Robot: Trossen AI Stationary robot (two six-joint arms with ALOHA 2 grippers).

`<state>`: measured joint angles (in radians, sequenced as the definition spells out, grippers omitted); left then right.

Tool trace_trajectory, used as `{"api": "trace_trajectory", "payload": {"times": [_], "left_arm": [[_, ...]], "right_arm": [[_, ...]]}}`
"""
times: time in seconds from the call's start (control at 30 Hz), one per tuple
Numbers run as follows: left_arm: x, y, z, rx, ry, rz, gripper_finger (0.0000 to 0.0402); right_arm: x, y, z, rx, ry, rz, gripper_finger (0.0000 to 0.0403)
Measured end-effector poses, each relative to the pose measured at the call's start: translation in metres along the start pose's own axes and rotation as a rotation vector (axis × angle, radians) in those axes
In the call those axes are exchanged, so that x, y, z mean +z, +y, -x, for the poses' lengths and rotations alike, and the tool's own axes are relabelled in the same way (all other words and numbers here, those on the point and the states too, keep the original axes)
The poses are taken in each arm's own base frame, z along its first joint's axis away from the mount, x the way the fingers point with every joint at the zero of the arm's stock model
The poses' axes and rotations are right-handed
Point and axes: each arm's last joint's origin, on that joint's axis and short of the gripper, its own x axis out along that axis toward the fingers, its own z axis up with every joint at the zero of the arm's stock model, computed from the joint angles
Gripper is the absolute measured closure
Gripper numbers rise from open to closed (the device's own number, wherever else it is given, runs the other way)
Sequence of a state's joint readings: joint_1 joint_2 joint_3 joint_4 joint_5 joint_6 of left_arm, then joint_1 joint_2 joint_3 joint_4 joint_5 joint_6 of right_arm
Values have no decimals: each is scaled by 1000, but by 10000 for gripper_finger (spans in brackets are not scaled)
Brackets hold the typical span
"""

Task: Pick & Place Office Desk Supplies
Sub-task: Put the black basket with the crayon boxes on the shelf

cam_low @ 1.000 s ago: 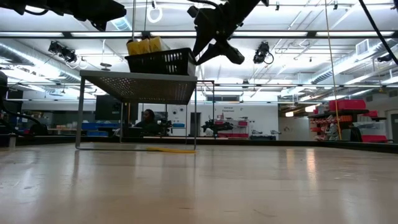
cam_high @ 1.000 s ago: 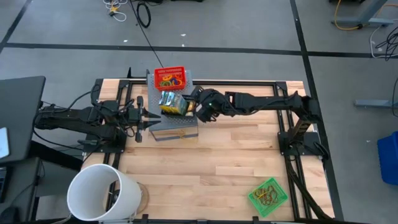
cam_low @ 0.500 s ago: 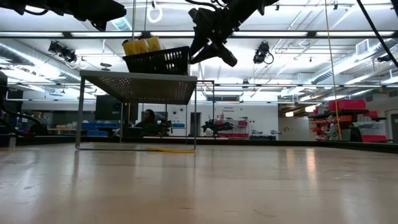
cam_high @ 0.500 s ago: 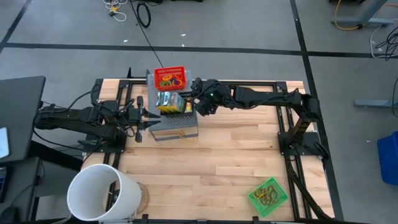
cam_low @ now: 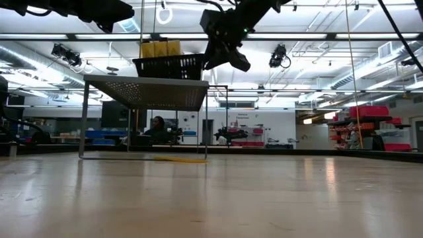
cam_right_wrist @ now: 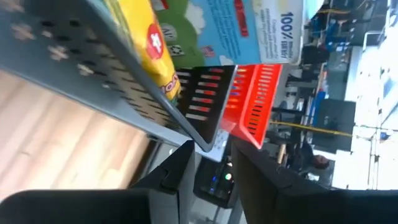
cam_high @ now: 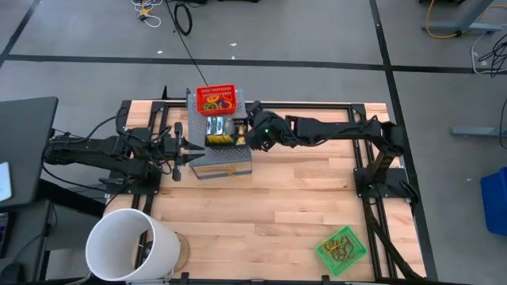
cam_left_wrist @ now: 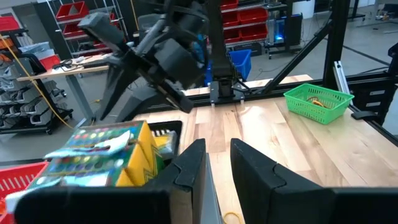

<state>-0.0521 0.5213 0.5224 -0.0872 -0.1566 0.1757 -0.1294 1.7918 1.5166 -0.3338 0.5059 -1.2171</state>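
Evidently, the black basket (cam_low: 168, 66) of crayon boxes (cam_low: 160, 48) has been levelled on the perforated shelf (cam_low: 145, 89), its right rim beside the part-open right end effector (cam_high: 250, 136).

Boxes (cam_high: 219, 131) in basket (cam_low: 169, 66) on shelf (cam_high: 224, 163), bucket (cam_high: 131, 246) near left, tray (cam_high: 342, 247) near right

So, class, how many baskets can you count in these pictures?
3: a red basket at the table's far edge, a black basket on the perforated shelf beside it, a green basket at the near right corner.
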Motion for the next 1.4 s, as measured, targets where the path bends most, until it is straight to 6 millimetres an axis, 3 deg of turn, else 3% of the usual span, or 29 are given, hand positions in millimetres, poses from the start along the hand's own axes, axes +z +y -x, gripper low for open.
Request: {"api": "trace_trajectory", "payload": {"times": [0.23, 0.5, 0.73, 1.03, 1.4], "left_arm": [[0, 0, 0, 0, 0, 0, 318], [0, 0, 0, 0, 0, 0, 318], [0, 0, 0, 0, 0, -2, 318], [0, 0, 0, 0, 0, -4, 318], [-1, 0, 0, 0, 5, -1, 318]], "right_arm": [[10, 12, 9, 37, 72, -41, 308], [3, 26, 12, 146, 151, -117, 395], [9, 33, 14, 340, -61, -233, 400], [16, 28, 9, 342, -202, -282, 402], [9, 31, -23, 226, -188, -281, 402]]}}
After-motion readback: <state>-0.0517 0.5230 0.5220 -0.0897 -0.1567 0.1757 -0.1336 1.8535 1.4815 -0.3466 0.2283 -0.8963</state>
